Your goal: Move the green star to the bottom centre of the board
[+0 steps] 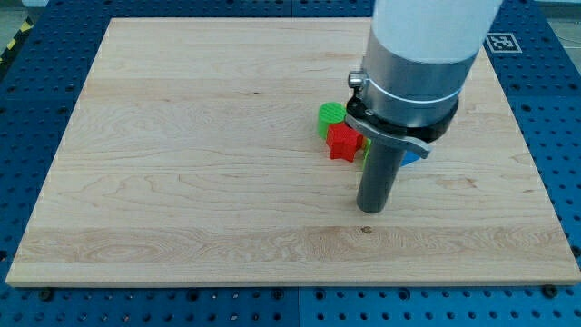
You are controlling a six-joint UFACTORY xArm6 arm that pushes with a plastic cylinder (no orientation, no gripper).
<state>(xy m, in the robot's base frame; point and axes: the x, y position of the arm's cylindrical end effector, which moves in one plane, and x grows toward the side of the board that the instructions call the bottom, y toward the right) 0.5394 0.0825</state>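
A small cluster of blocks lies right of the board's centre. A green block [331, 114] is at its top left; its shape looks rounded and I cannot tell whether it is the star. A red star-like block [343, 143] touches it just below. A thin yellow-green sliver [362, 151] of another block shows beside the rod. A blue block [415, 156] peeks out on the rod's right. My tip [370, 209] rests on the board below the cluster, apart from the red block. The arm hides most of the cluster's right side.
The wooden board [182, 182] lies on a blue perforated table [554, 109]. A small dark knot [366, 228] marks the wood just below my tip. The arm's wide body [418, 64] covers the board's upper right.
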